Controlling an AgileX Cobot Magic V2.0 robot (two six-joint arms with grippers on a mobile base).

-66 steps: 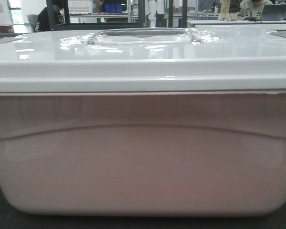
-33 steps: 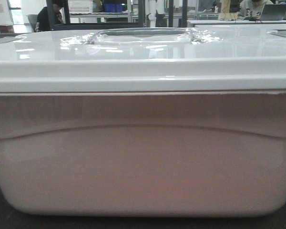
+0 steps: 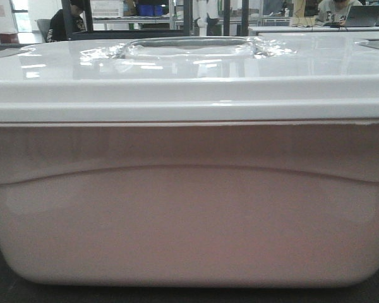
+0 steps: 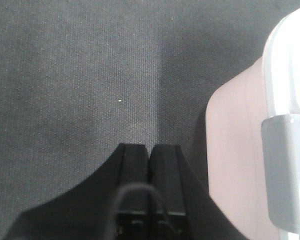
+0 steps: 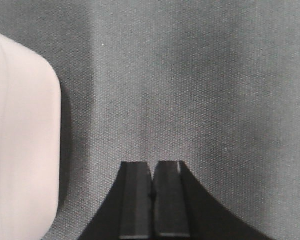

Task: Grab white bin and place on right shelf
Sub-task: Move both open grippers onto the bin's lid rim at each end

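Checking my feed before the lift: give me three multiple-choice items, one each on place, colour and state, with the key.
1. In the left wrist view, toward which picture edge does the white bin lie from the left gripper? A. right B. left C. top
2. What colour is the bin's lid? A. blue B. white C. red
3. The right gripper is: A. wide open B. clamped on the bin C. shut, empty
Key: 1 A, the bin fills that view's right edge. 2 B, it is glossy white in the front view. 3 C, no gap shows, and only dark cloth lies beneath.
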